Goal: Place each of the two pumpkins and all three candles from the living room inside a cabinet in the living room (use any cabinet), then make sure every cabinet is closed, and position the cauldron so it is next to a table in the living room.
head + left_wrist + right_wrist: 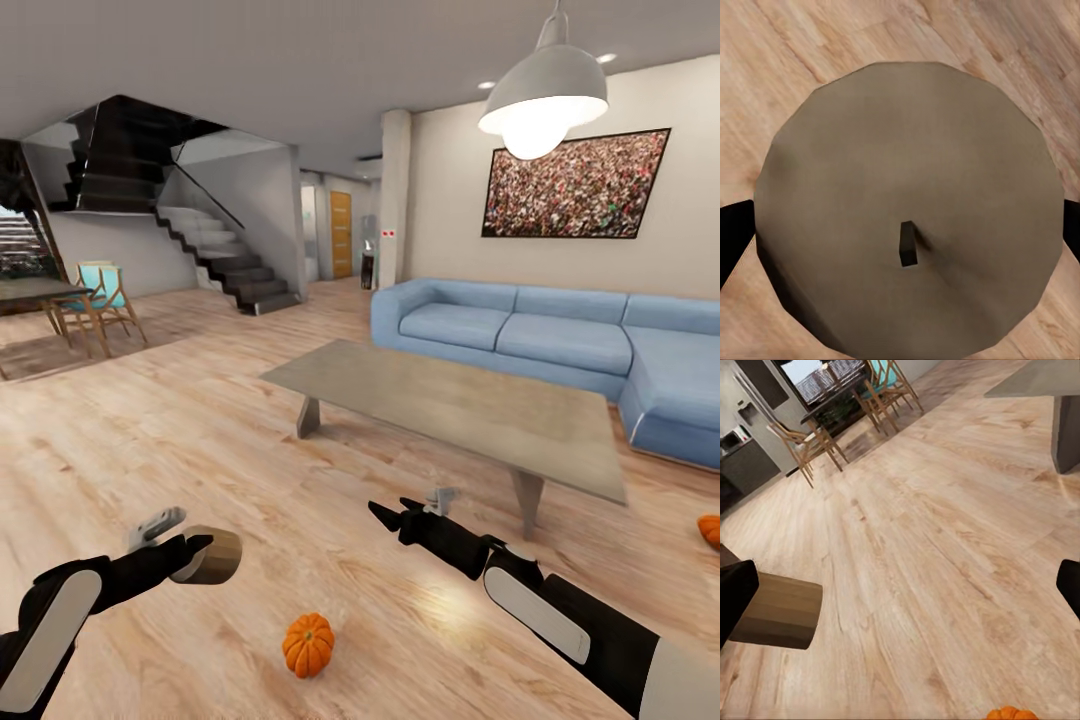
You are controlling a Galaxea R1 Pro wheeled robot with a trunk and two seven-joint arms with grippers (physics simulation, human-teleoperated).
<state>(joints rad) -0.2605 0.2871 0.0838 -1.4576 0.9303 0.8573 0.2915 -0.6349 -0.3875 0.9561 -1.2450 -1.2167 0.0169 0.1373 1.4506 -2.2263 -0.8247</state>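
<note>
My left gripper is shut on a beige-grey candle, held above the wood floor. In the left wrist view the candle's top with its dark wick sits between the two fingers. My right gripper hangs open over the floor with nothing between its fingers; the held candle shows beside it. One orange pumpkin lies on the floor between my arms, also seen as the pumpkin. A second pumpkin lies at the right edge. The table stands ahead. Cabinet and cauldron are out of view.
A blue corner sofa stands behind the table along the right wall. A dining table with wooden chairs is far left, and stairs rise at the back. A pendant lamp hangs overhead. The table's leg is near my right arm.
</note>
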